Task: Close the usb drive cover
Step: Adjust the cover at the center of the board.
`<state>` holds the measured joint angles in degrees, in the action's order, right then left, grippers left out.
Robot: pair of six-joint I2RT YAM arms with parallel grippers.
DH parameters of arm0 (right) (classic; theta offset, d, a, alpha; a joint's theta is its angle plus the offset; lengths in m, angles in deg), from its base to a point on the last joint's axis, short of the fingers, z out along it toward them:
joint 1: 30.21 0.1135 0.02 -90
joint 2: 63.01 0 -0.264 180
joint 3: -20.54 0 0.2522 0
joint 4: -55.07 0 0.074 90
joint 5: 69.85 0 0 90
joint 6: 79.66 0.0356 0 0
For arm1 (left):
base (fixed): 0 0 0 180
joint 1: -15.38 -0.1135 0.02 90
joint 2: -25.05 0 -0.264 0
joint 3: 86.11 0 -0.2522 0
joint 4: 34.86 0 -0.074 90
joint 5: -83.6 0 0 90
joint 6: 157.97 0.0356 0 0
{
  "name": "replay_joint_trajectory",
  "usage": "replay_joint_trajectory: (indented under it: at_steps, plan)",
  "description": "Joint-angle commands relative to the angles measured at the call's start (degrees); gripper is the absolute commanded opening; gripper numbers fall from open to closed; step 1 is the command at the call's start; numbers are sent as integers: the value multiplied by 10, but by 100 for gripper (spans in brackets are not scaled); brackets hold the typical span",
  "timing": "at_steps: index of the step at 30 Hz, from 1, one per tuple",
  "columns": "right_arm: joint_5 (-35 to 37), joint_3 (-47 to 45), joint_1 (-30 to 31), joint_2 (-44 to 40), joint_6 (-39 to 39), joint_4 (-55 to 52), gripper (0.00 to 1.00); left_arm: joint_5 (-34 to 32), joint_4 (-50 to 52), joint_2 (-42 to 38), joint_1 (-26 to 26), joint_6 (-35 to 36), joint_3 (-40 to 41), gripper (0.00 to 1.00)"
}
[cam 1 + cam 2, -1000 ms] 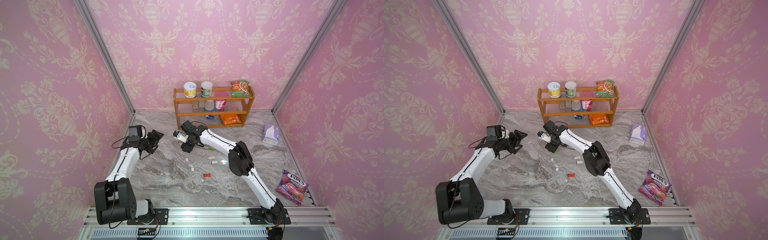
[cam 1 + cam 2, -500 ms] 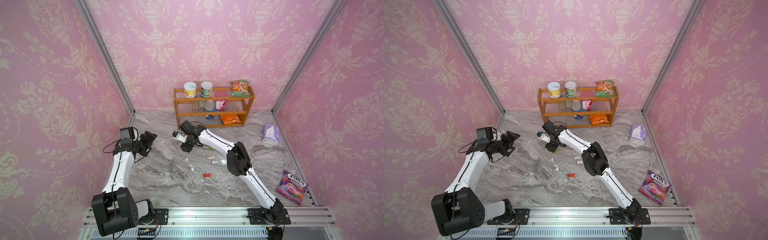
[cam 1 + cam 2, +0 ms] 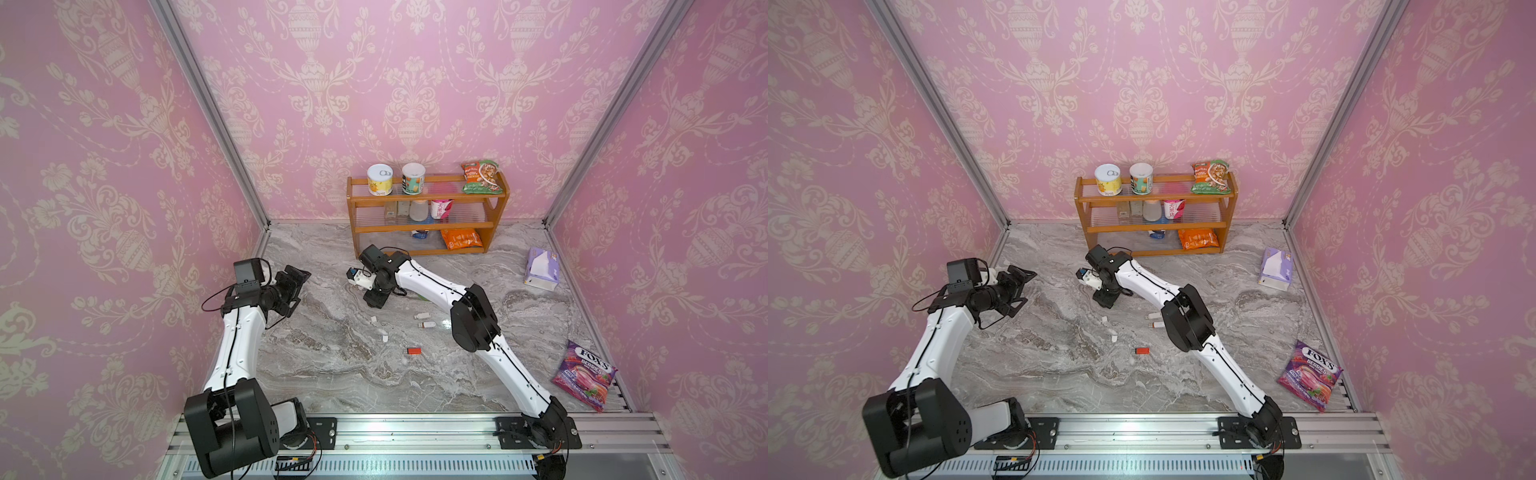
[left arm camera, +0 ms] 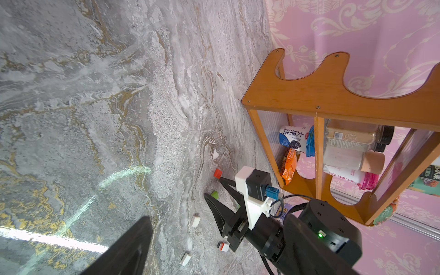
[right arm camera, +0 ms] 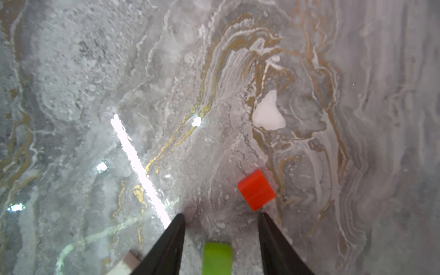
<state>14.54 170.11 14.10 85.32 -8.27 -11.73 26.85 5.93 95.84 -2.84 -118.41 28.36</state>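
USB drive cover (image 5: 256, 189), red, lies just beyond one fingertip of my right gripper (image 5: 221, 214), half open, empty, straddling a green piece (image 5: 216, 258); I'd recentre on the cover before closing.

The shelf rack (image 3: 426, 216) is standing at the back of the desk (image 3: 332, 374), with the tissue pack (image 3: 540, 270) lying to its right and the candy bag (image 3: 584, 374) lying nearer the front on that side. The right hand (image 3: 374, 297) is low over the desk just before the rack, well apart from the left hand (image 3: 297, 280) at the desk's left side. Mid-desk, two USB drives (image 3: 423, 316) are lying side by side, with a third USB drive (image 3: 413, 351) lying in front of them.
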Motion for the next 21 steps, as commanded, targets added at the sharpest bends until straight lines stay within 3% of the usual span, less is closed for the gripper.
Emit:
replay_joint_trajectory:
  at_steps: [1, 21]
  plan:
    - [-3, 4, 4, 21, -10, -27, 51, 17, 2, 3, -5, 15, 9, 89]
    - [7, 40, 0, 49, -7, 8, 64, 14, 3, 18, -5, 25, 11, 90]
